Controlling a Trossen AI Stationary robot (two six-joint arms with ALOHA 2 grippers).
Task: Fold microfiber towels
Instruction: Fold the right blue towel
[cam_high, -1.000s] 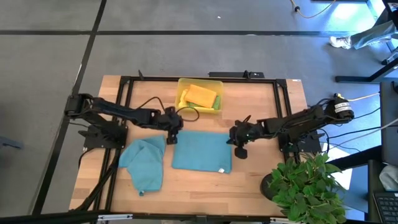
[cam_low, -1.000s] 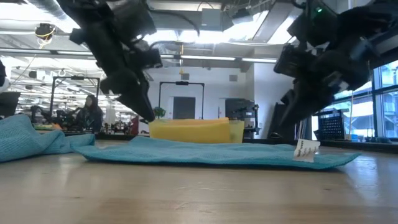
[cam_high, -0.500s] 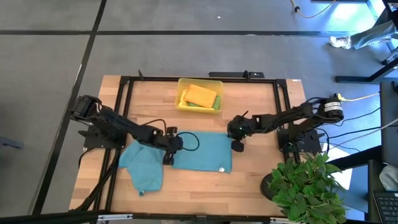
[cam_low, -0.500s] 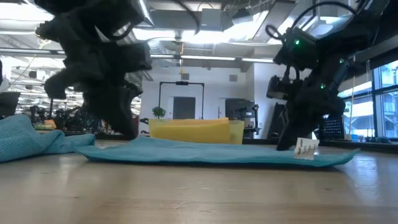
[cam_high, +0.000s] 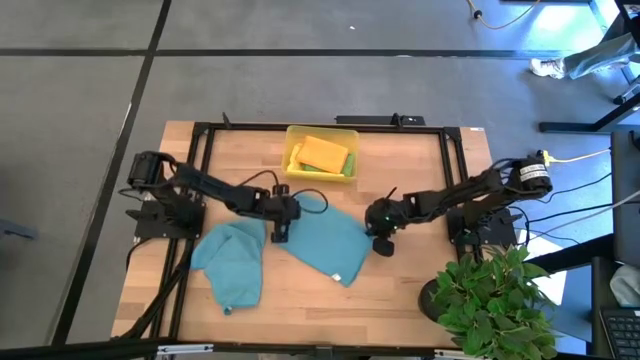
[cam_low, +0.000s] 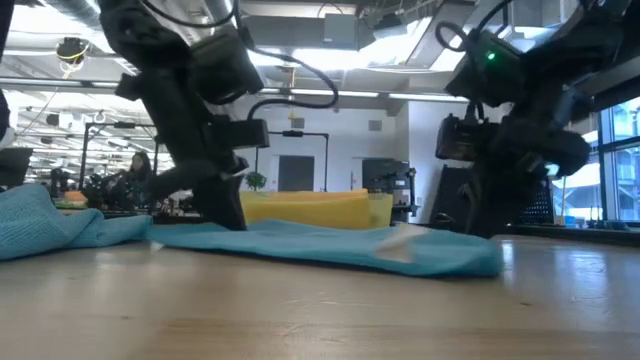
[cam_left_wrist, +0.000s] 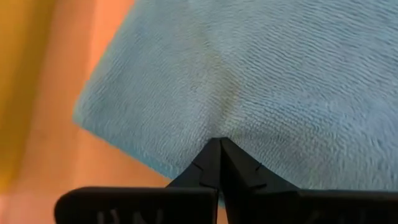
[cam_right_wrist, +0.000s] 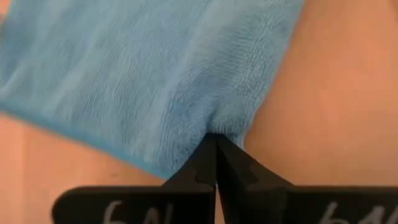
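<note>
A teal-blue microfiber towel lies spread and skewed on the middle of the wooden table. My left gripper is shut on its left end, and my right gripper is shut on its right end. A second teal-blue towel lies crumpled at the near left. An orange towel lies on a green one in the yellow tray. My left gripper pinches the towel's edge near its left corner between its two fingers, slanting down from the left. The cloth puckers at the fingertips and lies on the table. My right gripper pinches the towel's edge near its right corner, slanting down from the right. The cloth gathers into a small crease there and rests on the wood.
The yellow tray stands at the table's far middle. A black frame runs along the table's edges. A potted plant stands at the near right corner. Bare wood shows near the front edge.
Both grippers have come down onto the spread teal-blue towel. It lay as a straight rectangle and is now skewed. Its near right corner, with the white label, has moved toward the left.
</note>
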